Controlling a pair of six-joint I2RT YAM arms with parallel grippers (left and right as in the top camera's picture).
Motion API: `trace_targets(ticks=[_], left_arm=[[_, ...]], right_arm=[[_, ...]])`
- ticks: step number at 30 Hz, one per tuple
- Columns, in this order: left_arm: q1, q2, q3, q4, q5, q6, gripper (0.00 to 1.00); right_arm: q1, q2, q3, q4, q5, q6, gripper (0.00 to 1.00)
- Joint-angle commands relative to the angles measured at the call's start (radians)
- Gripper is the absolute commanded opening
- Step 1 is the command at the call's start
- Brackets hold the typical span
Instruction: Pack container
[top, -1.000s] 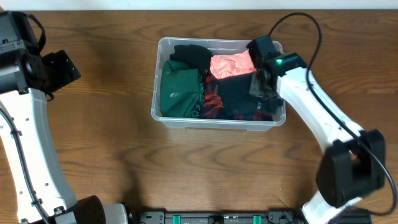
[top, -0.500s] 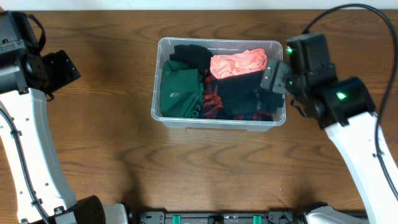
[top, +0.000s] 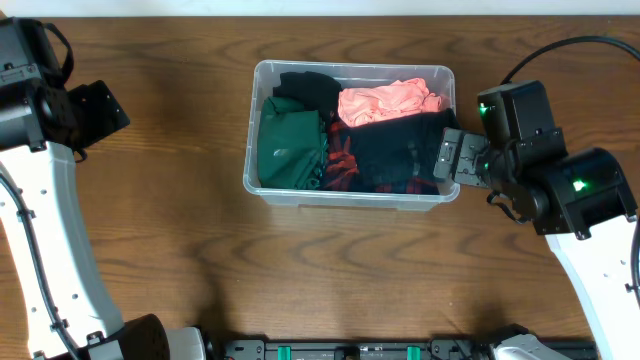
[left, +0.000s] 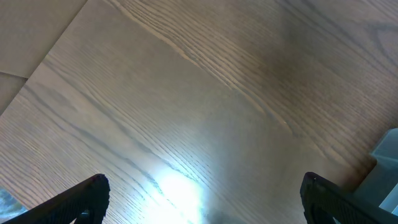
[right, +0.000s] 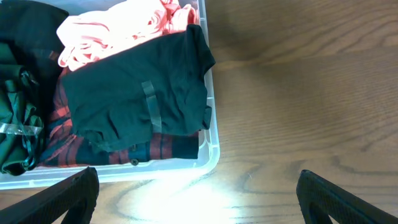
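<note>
The container (top: 350, 198) is a clear plastic bin at the table's middle back, filled with folded clothes. It holds a green garment (top: 290, 145) on the left, a pink one (top: 385, 100) at the back right and a black one (top: 395, 150) over red plaid cloth (top: 343, 165). My right gripper (top: 452, 158) hovers by the bin's right front corner, open and empty. In the right wrist view its jaws (right: 198, 199) stand wide apart over the rim (right: 211, 143) and bare wood. My left gripper (top: 95, 115) stays far left, open (left: 205, 199) above bare table.
Brown wooden table (top: 150, 250) runs all round the bin. A bright light patch lies on the wood under each wrist camera. A pale sliver (left: 387, 168) shows at the right edge of the left wrist view.
My right gripper has opened, left the bin's inside and moved right and toward the front, outside the bin. The black garment lies in the bin. The left arm has not moved.
</note>
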Motion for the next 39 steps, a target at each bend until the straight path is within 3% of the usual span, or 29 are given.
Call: trace_targets(ticks=[1, 6, 11, 17, 26, 32, 39], left_arm=[[0.003, -0.008, -0.002, 0.000, -0.005, -0.016, 0.98], [0.003, -0.008, -0.002, 0.000, -0.005, -0.016, 0.98], [0.003, -0.008, -0.002, 0.000, -0.005, -0.016, 0.98], [0.003, -0.008, -0.002, 0.000, -0.005, -0.016, 0.98], [0.003, -0.008, -0.002, 0.000, -0.005, -0.016, 0.98], [0.003, -0.008, -0.002, 0.000, -0.005, -0.016, 0.98], [0.003, -0.008, -0.002, 0.000, -0.005, -0.016, 0.98]], right_arm=[[-0.008, -0.006, 0.013, -0.005, 0.008, -0.007, 0.99], [-0.029, -0.064, -0.012, 0.150, -0.034, -0.183, 0.99], [-0.157, -0.241, -0.169, 0.409, -0.274, -0.472, 0.99], [-0.346, -0.530, -0.572, 0.712, -0.375, -0.478, 0.99], [-0.368, -0.918, -1.174, 1.192, -0.370, -0.526, 0.99], [-0.369, -1.083, -1.387, 1.233, -0.358, -0.527, 0.99], [-0.369, -1.187, -1.489, 1.209, -0.352, -0.526, 0.99]])
